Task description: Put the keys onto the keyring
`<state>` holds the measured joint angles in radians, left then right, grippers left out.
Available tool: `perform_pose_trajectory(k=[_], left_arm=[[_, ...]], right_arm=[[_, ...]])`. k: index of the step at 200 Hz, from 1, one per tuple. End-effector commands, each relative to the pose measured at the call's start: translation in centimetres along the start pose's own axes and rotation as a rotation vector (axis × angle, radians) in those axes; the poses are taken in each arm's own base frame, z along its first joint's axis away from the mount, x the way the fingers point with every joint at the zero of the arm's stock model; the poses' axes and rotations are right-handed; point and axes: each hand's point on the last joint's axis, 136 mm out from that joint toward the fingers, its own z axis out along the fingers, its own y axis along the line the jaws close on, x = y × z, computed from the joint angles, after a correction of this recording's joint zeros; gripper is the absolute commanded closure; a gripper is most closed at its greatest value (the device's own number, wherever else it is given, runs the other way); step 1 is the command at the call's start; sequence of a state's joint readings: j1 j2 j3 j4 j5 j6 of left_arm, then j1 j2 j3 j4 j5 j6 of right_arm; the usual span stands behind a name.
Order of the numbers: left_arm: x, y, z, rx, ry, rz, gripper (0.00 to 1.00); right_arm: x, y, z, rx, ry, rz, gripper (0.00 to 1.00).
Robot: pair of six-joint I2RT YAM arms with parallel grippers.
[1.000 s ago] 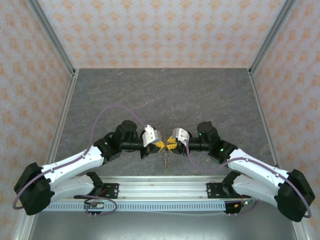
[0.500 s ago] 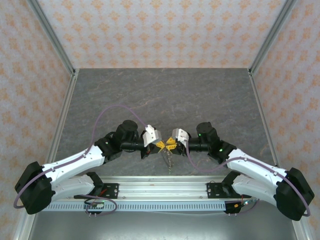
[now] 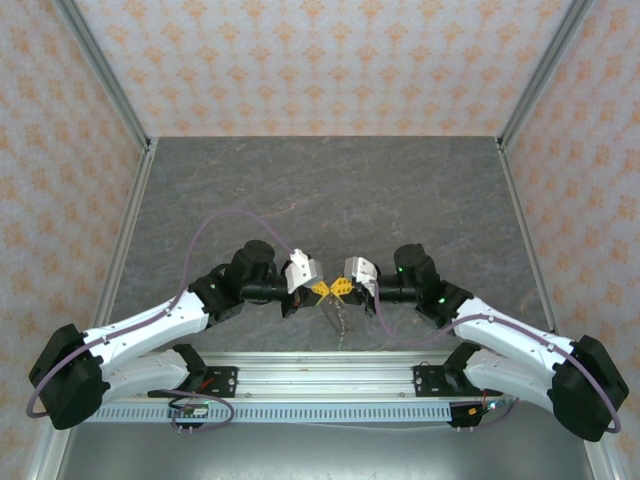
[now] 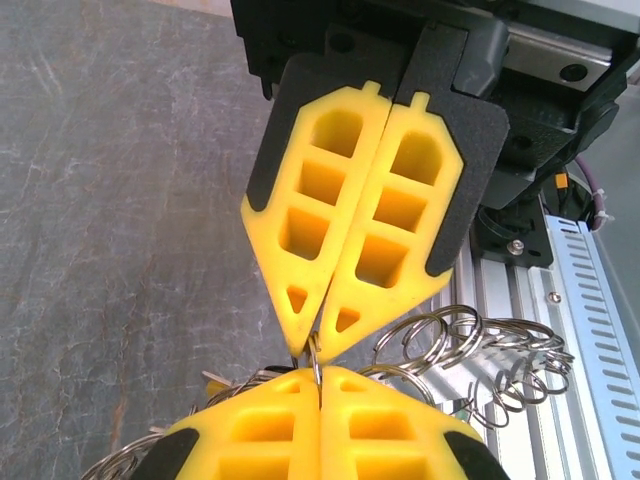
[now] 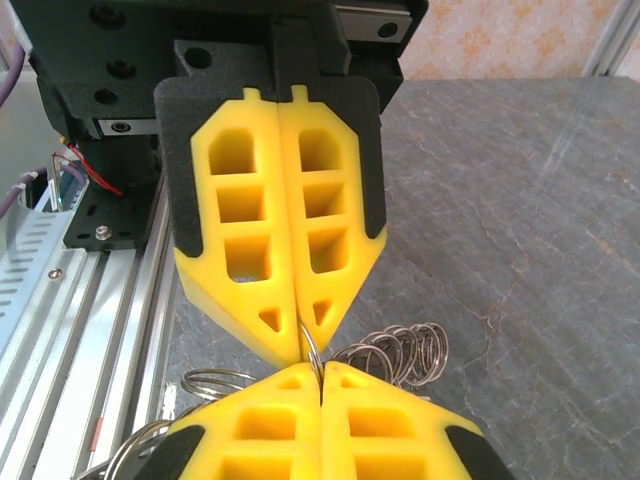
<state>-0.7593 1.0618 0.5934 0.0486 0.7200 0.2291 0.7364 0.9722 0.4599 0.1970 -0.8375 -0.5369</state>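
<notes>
Right jaws newly shut, apparently pinching keyring (image 5: 402, 352)

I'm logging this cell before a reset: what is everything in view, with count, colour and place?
keyring: one chain of linked wire rings, silver, hanging at and below the meeting fingertips; the number of rings is unclear
table: one, grey marbled, under everything
walls: three, pale with an orange pattern, around the table
rail: one, silver, along the near edge, carrying the arm bases
cables: two, purple, one along each arm
arms: two, white and black, reaching in from either side to meet at the centre
left end effector: one, yellow fingers, shut on a ring of the keyring
right end effector: one, yellow fingers, shut on the same ring, tip to tip with the left
</notes>
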Motion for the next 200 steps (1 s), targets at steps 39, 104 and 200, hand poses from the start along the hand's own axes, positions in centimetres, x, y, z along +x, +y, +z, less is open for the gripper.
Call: perform_pose_trajectory(k=[39, 104, 200], left_arm=[[0.0, 0.7, 0.3, -0.036, 0.048, 0.017, 0.90], [0.6, 0.8, 1.2, -0.013, 0.085, 0.022, 0.90], [-0.5, 0.9, 2.6, 0.028, 0.018, 0.039, 0.92]], right_arm=[[-1.5, -0.3, -0.7, 0.000, 0.058, -0.023, 1.00], [-2.1, -1.0, -1.2, 0.027, 0.136, -0.029, 1.00], [-1.1, -0.8, 0.9, 0.019, 0.158, -0.050, 1.00]])
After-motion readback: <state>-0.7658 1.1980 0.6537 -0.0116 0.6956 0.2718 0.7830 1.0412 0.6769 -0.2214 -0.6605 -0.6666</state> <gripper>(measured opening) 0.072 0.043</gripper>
